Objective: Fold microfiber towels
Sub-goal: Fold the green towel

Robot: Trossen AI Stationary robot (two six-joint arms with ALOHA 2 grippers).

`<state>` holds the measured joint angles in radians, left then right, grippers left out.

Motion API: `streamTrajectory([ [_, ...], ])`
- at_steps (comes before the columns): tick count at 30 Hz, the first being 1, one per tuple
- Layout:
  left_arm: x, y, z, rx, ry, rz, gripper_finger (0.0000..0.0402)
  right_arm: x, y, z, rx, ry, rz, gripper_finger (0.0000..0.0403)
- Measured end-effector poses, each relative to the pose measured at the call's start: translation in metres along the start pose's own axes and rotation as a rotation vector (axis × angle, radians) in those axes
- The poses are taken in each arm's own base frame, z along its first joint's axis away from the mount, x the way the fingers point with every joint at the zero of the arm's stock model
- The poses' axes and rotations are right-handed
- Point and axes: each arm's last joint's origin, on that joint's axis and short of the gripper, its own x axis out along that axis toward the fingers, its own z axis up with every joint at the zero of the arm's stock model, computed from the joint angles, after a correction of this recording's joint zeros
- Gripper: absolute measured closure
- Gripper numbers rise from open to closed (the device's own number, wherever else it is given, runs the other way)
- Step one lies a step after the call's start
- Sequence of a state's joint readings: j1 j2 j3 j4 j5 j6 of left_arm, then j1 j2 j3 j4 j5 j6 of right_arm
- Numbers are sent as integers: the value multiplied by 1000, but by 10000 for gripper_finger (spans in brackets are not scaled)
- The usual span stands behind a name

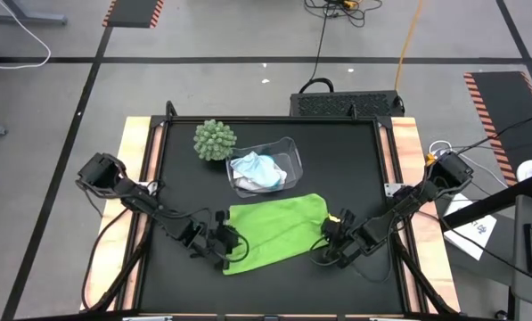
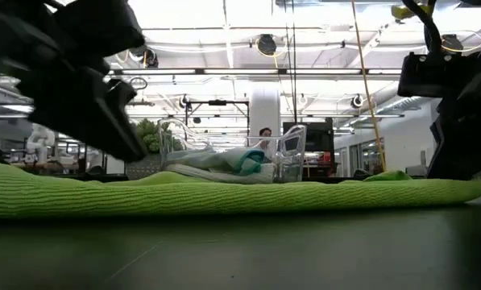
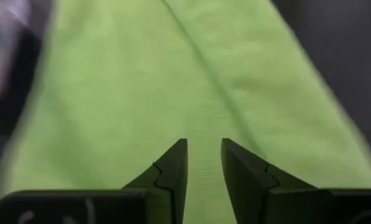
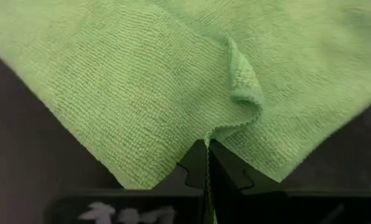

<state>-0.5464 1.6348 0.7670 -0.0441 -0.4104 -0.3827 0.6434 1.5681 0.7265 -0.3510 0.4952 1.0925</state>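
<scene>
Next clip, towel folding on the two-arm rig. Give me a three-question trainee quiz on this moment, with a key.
1. True or false: the lime green towel lies spread on the table.
2. Where are the white towel and the light blue towel? A) in the clear bin B) under the green one C) on the floor
3. Which gripper has its jaws shut on the green towel's edge?

Key: 1 true. 2 A. 3 The right gripper, pinching a raised fold of the edge; the left gripper shows a gap between its jaws over the cloth.

A towel [image 1: 279, 229] lies on the table [image 1: 355, 169] between both tools, bin [image 1: 288, 152] behind it.
</scene>
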Motion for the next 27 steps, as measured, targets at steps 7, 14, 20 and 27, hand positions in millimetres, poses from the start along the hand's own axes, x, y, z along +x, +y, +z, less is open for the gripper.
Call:
streamTrajectory([
  [7, -10, -22, -10, -75, 46, -125, 300, -7, 15, -5, -46, -56, 113, 403],
  [14, -25, -48, -15, 63, -74, -116, 300, -16, 28, -9, -201, -213, 151, 396],
  [20, -37, -65, -23, 78, -126, -124, 300, -18, 28, -12, -202, -205, 157, 386],
  [27, -42, -71, -28, -5, -119, -137, 300, -16, 20, -17, -97, -154, 94, 386],
])
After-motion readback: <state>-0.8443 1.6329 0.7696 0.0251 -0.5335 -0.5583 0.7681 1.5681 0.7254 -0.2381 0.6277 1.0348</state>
